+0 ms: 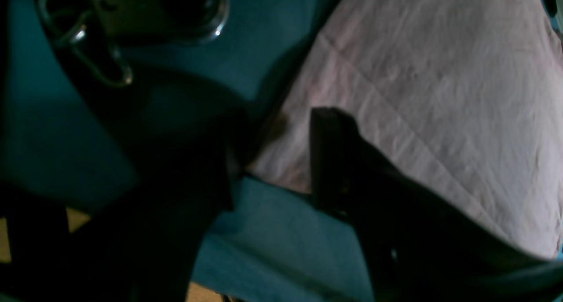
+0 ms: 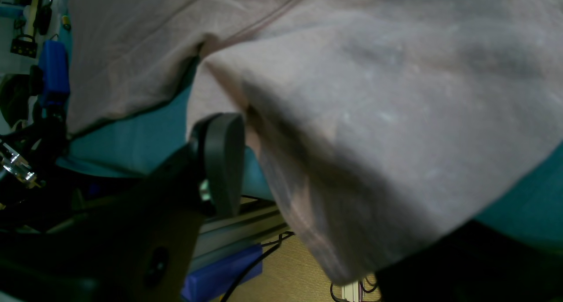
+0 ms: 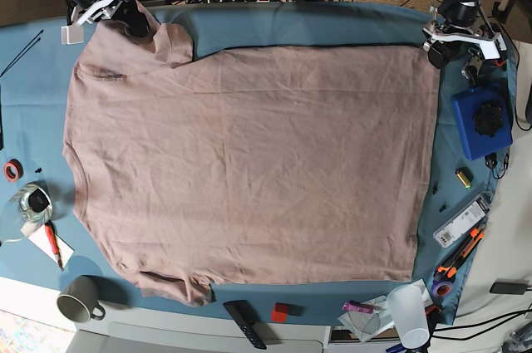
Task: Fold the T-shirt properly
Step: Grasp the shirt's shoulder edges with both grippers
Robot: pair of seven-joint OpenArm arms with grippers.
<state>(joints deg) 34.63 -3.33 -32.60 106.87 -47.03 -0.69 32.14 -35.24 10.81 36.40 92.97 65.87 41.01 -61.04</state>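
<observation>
Though wrinkled — T-shirt (image 3: 249, 162) flat on teal cloth (image 3: 332, 21)

We see the dusty pink-beige cotton T-shirt (image 3: 249, 170) spread flat across the teal cloth-covered tabletop (image 3: 332, 17). The left end effector (image 3: 438, 52) sits at its far right corner, the right end effector (image 3: 133, 25) at its far left sleeve. A grey ceramic mug (image 3: 77, 299) stands near the front left corner.

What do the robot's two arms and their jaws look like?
Both arms are mostly black with white plates near the wrists. The left gripper has dark, flat, square-ended jaws. The right gripper shows a thick black finger with a rounded tip. Silvery metal rings show behind the left gripper.
</observation>
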